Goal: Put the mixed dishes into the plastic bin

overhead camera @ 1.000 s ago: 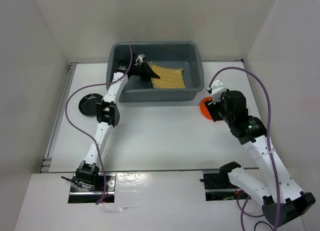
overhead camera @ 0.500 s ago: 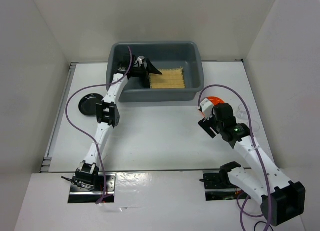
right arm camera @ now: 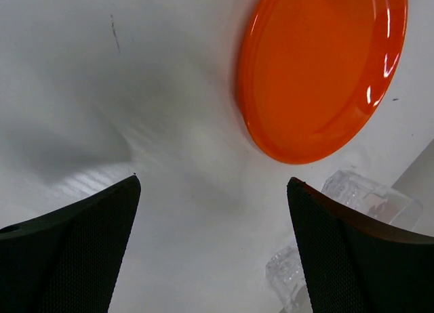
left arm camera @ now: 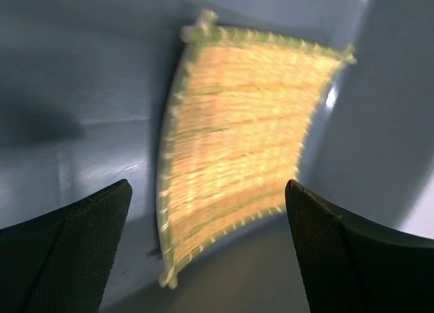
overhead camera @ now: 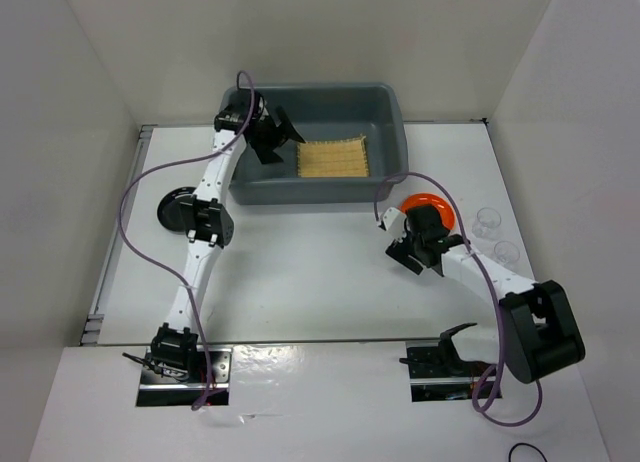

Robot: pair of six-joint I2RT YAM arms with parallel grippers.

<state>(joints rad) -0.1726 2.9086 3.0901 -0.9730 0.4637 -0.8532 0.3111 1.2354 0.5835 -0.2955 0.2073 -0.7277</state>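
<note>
White walls close in three sides of a white table [overhead camera: 300, 272], and the plastic bin [overhead camera: 300, 190] sits at its far edge, a little left of centre. Inside the bin the woven mat [overhead camera: 335, 158] lies flat on the floor, toward the right half and close to the near wall. The left gripper [overhead camera: 283, 139] hangs over the bin's left half, just beside the mat's left edge; in its wrist view the two dark fingers [left arm camera: 74, 248] stand wide apart with nothing between them but the mat below, blurred. The black plate [overhead camera: 170, 210] rests on the table left of the bin, partly hidden behind the left arm. On the right, the orange plate [overhead camera: 433, 204] lies on the table near the bin's front right corner. The right gripper [overhead camera: 410, 242] sits low over the table at the plate's near-left edge, its fingers [right arm camera: 74, 248] spread wide and empty, with bare table between them. Two clear cups [overhead camera: 487, 220] [overhead camera: 506, 252] stand on the table to the right of the orange plate, near each other and outside the bin.
</note>
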